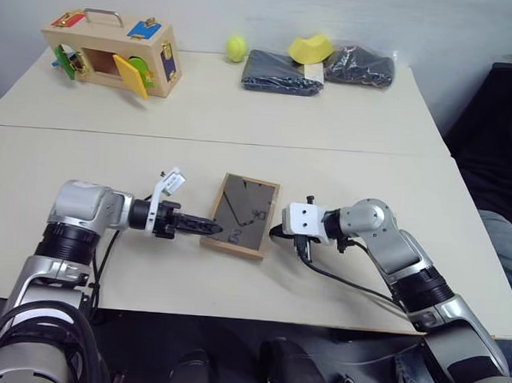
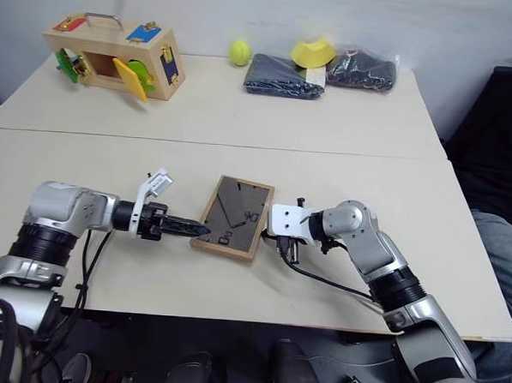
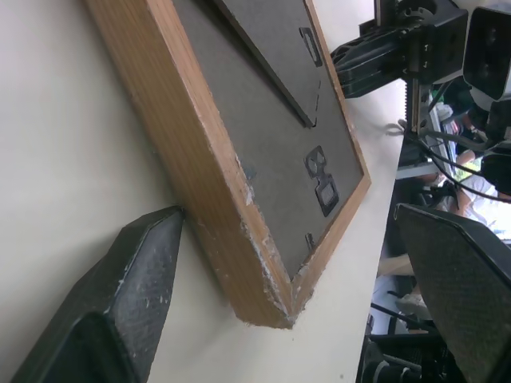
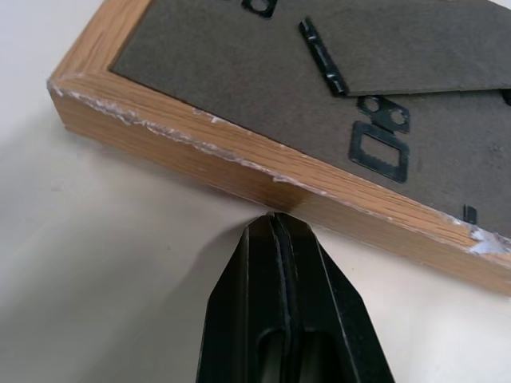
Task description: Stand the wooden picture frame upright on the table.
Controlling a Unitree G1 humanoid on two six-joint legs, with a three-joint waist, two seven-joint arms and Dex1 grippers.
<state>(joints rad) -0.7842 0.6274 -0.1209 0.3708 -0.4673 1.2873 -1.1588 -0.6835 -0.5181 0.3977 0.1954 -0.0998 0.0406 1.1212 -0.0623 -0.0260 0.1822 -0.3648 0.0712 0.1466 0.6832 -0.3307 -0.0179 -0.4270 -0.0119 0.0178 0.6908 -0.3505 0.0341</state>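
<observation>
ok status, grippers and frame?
Left gripper open, straddling frame corner. Right gripper shut, tips against opposite edge. Wooden picture frame flat on table, back up. Nothing in the way.

Wooden picture frame (image 1: 241, 216): small, rectangular, light wood, edges chipped whitish at corners. Lying flat, back up, slightly below centre of the picture, turned a little askew. Dark grey-brown back panel showing, with stand flap folded down and small black clips.

Table (image 1: 243, 114): large, cream-beige, flat top; thin seam line running across it above the picture frame.
</observation>
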